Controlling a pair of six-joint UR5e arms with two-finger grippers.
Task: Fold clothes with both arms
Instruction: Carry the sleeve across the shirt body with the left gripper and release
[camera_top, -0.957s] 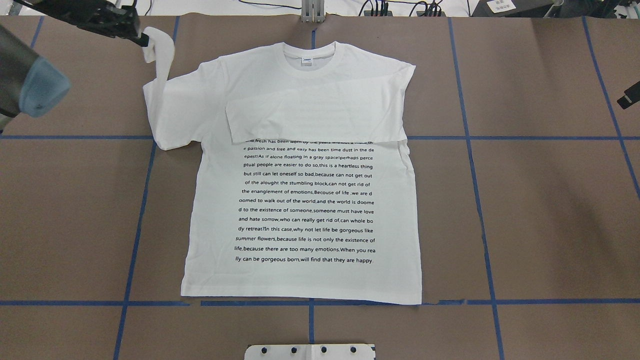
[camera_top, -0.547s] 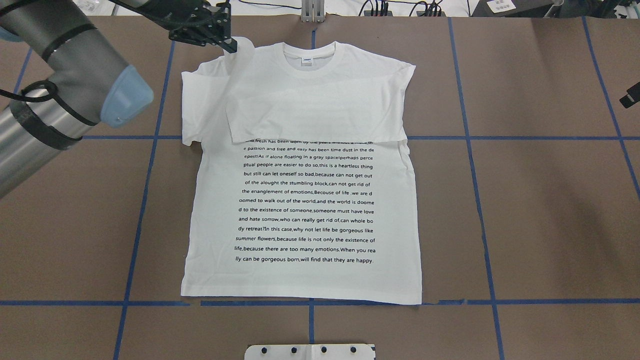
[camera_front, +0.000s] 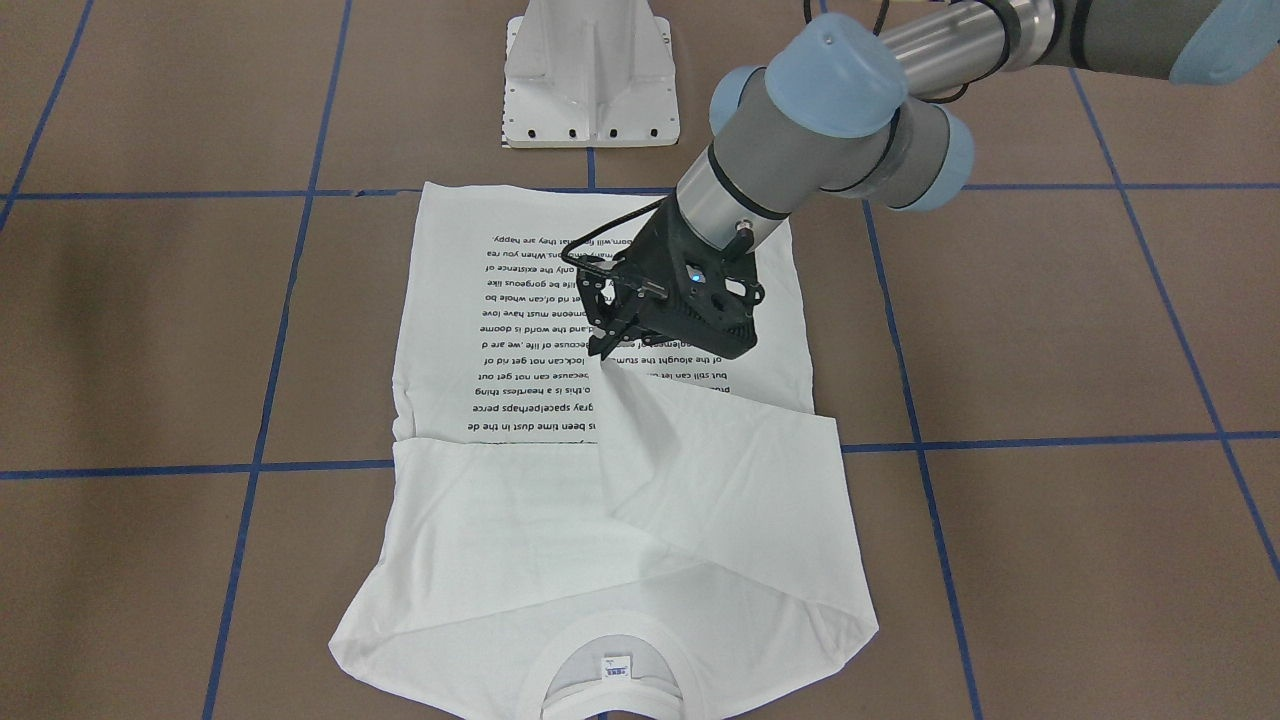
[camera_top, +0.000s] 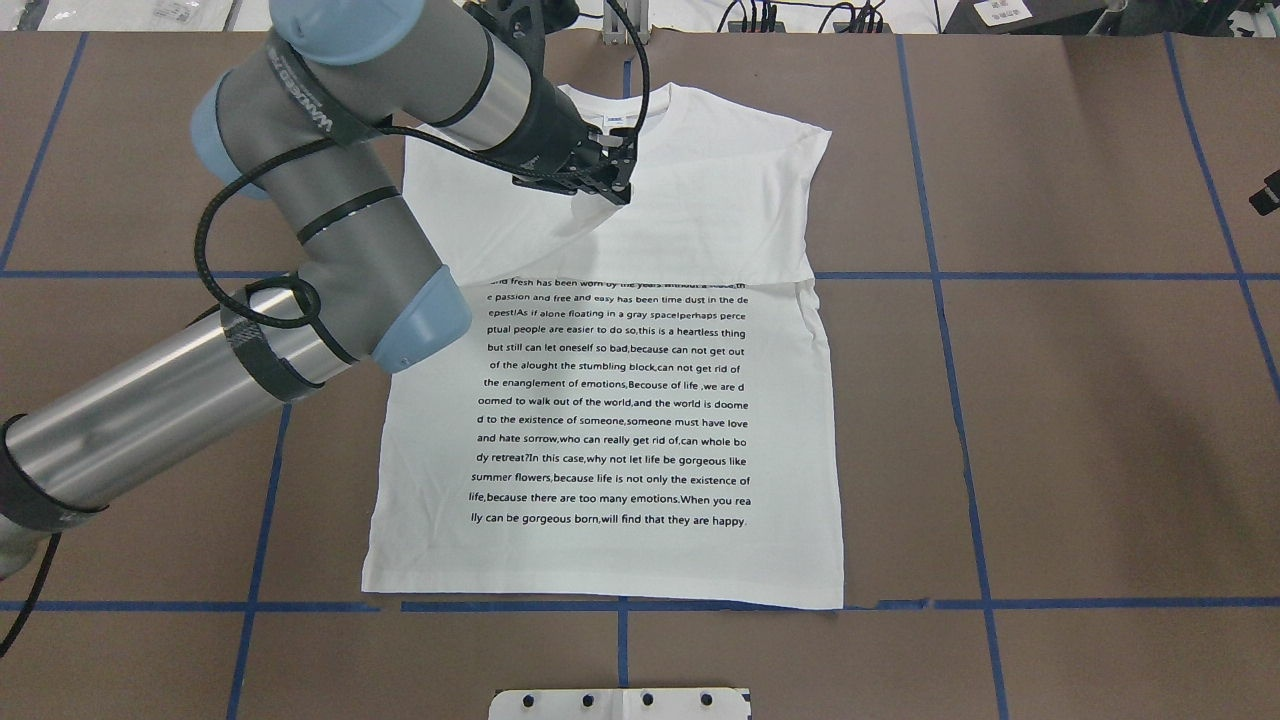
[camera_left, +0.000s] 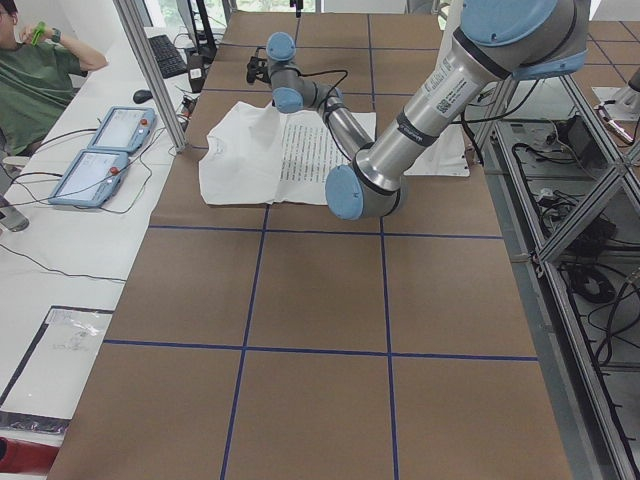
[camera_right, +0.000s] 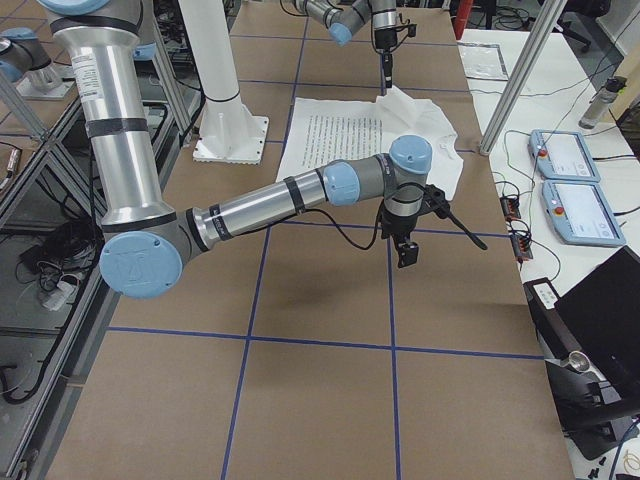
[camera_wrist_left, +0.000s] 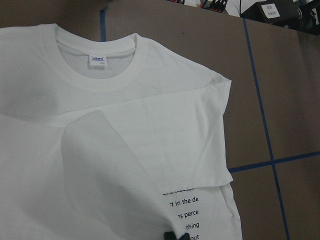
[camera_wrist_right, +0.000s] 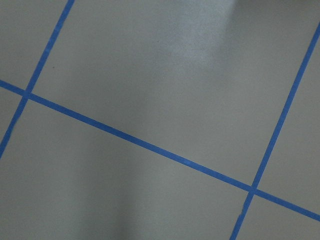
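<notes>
T-shirt (camera_top: 610, 440): it is lying flat and front up in the middle of the brown table (camera_top: 1080, 400). Its hem is pointing toward the robot's white pedestal (camera_front: 590, 75) and its collar (camera_wrist_left: 141, 55) away from it.
Printed text (camera_top: 612, 410): the black lines are running across the belly, all uncovered below the chest.
Left arm (camera_top: 330, 250): it is reaching in from the robot's left, passing over the shirt's shoulder.
Left gripper (camera_front: 603, 352): its fingers are pressing together on the tip of the sleeve (camera_front: 680, 440). They are holding it up over the chest, just below the collar.
Sleeve: it is rising in a loose peak from the shoulder to the pinch, and the wrist camera is looking past it at the neck label (camera_wrist_left: 97, 60).
Other sleeve (camera_top: 700, 240): it is lying folded across the chest, its lower edge covering the top line of print.
Right gripper (camera_top: 1267, 192): it is hanging over the table, well apart from the shirt. From here I cannot tell whether its fingers are spread or together.
Blue tape (camera_wrist_right: 150, 145): it is crossing the brown surface in a grid, all the right wrist camera is taking in.
</notes>
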